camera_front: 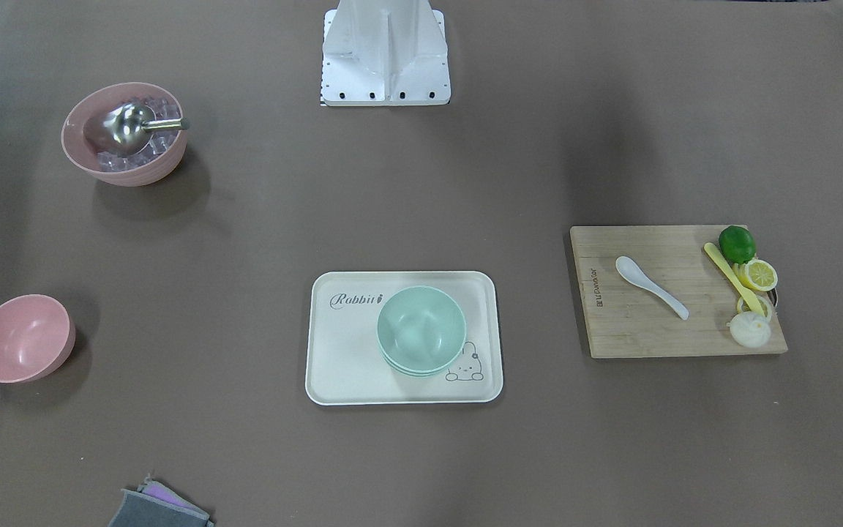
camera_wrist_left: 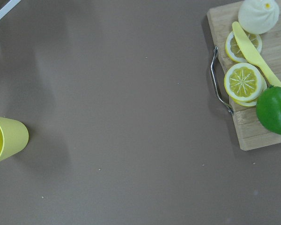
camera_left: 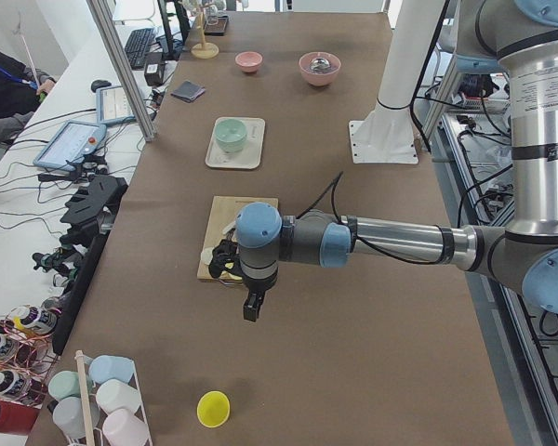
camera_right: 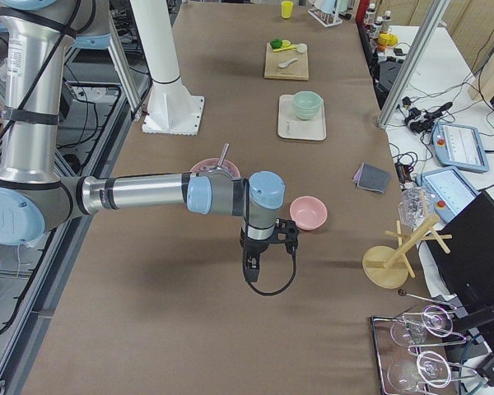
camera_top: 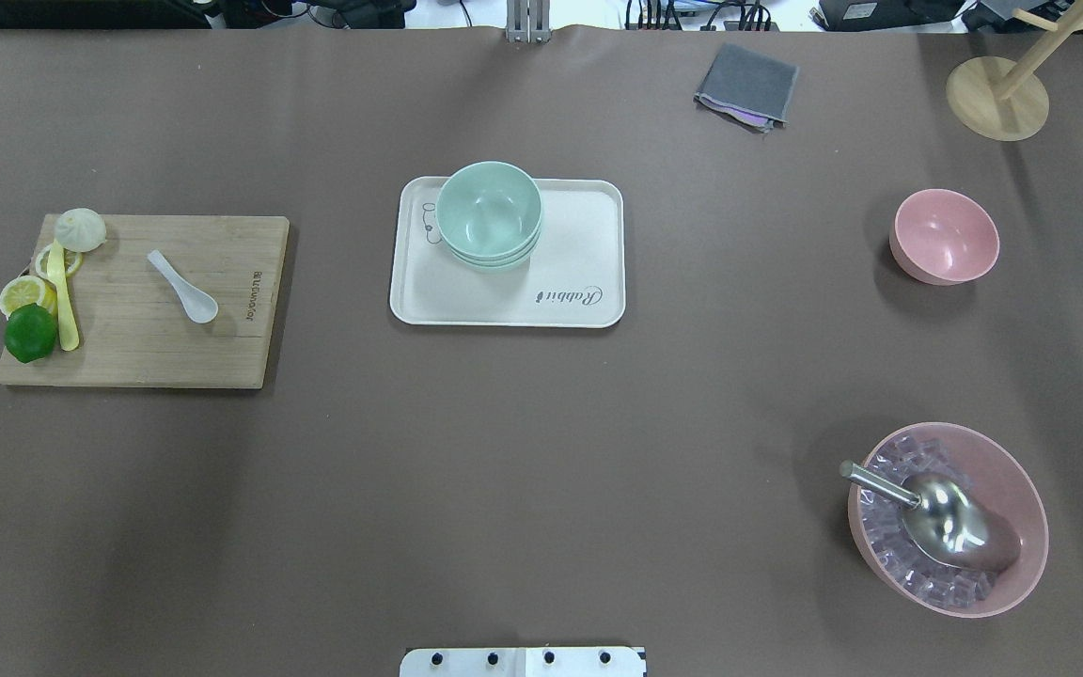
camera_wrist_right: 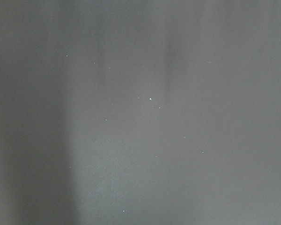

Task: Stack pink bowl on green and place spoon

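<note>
A small empty pink bowl [camera_front: 23, 338] [camera_top: 946, 235] stands on the brown table, on my right side. Stacked green bowls [camera_front: 421, 329] [camera_top: 489, 212] sit on a cream tray [camera_front: 341, 366] [camera_top: 579, 244] at the middle. A white spoon [camera_front: 650, 285] [camera_top: 184, 287] lies on a wooden cutting board [camera_front: 634, 329] [camera_top: 147, 348] on my left side. My left gripper [camera_left: 251, 307] shows only in the exterior left view, above the table beyond the board's outer end. My right gripper [camera_right: 251, 270] shows only in the exterior right view, beside the pink bowl [camera_right: 308, 212]. I cannot tell whether either is open.
A large pink bowl [camera_front: 125, 132] [camera_top: 948, 517] holds ice cubes and a metal scoop. A lime [camera_top: 30, 332], lemon slices, a yellow knife and a bun lie on the board. A grey cloth [camera_top: 746, 85], a wooden stand [camera_top: 997, 94] and a yellow cup [camera_wrist_left: 4, 138] stand at the table's edges.
</note>
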`<state>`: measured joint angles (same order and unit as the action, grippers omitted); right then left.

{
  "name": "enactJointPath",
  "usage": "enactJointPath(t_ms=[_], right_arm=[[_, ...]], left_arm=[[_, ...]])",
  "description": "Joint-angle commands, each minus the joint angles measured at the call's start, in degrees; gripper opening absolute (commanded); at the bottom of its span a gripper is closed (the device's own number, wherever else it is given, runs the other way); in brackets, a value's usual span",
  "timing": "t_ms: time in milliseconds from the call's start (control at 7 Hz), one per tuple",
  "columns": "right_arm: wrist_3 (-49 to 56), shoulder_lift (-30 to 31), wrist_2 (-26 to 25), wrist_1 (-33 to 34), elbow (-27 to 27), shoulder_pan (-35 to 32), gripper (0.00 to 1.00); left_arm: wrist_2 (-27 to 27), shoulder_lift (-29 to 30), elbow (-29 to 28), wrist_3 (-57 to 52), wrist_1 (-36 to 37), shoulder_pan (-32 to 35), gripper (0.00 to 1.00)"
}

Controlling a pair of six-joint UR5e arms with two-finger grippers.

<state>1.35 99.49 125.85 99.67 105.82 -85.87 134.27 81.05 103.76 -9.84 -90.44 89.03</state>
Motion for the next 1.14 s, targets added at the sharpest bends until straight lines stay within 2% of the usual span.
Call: enactJointPath(t_ms=[0,286,571,714,857,1000], right_arm=[[-0.03,0.0,0.09,0.0,0.0,0.0,1.0],[0.4,-0.17,0.27,-0.18,0.96,0.0,1.0],[0.06,-0.97,0.18,-4.63,2.02,0.0,1.0],[-0.03,-0.62,0.01,-10.32,5.68,-0.09,1.0],[-0.03,-1.92,-0.6,-17.77,6.06,0.0,1.0],[-0.38,-3.59,0.17,-24.46,3.98,-0.09,1.0]], left_arm=[[-0.32,-0.1,0.39,-0.09,-0.09,0.0,0.98],[-0.32,0.43,1.09,-0.09,-0.26,0.0,0.98],[-0.24,0.69,1.27,-0.09,-4.45,0.0,0.98],[-0.32,2.69,0.92,0.43,-7.27,0.0,0.98],[-0.15,5.41,0.4,0.61,-7.64,0.0,0.98],[-0.41,9.62,-0.83,0.53,-10.6,0.0,0.98]])
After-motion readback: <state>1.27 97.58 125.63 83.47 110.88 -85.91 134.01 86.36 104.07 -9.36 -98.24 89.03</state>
